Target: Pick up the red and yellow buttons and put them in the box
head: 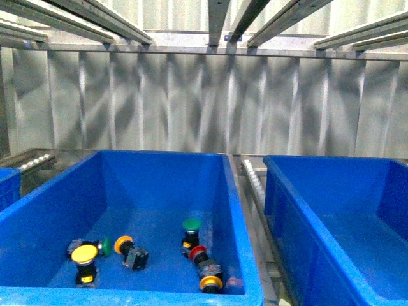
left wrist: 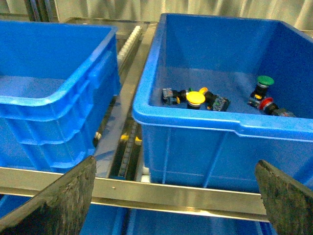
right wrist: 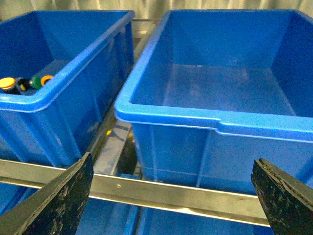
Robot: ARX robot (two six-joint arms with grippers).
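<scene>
The middle blue bin point(head: 127, 296) holds the buttons. A yellow button point(head: 84, 254) stands at its front left, with an orange-yellow one point(head: 123, 243) lying beside it. The red button point(head: 198, 253) lies at the front right, and another yellow-capped one point(head: 211, 283) lies nearer the front wall. The left wrist view shows the yellow button point(left wrist: 195, 98) and the red button point(left wrist: 266, 104). An empty blue box point(head: 357, 185) stands to the right. My left gripper point(left wrist: 176, 196) and my right gripper point(right wrist: 171, 196) are both open, low in front of the bins and holding nothing. Neither shows in the front view.
Green buttons point(head: 191, 224) point(head: 106, 246) lie among the others. A third blue bin point(left wrist: 54, 100) stands on the left. A steel rail point(left wrist: 186, 193) point(right wrist: 176, 196) runs along the front of the bins. Roller tracks point(head: 252, 175) lie between bins. A corrugated metal wall closes the back.
</scene>
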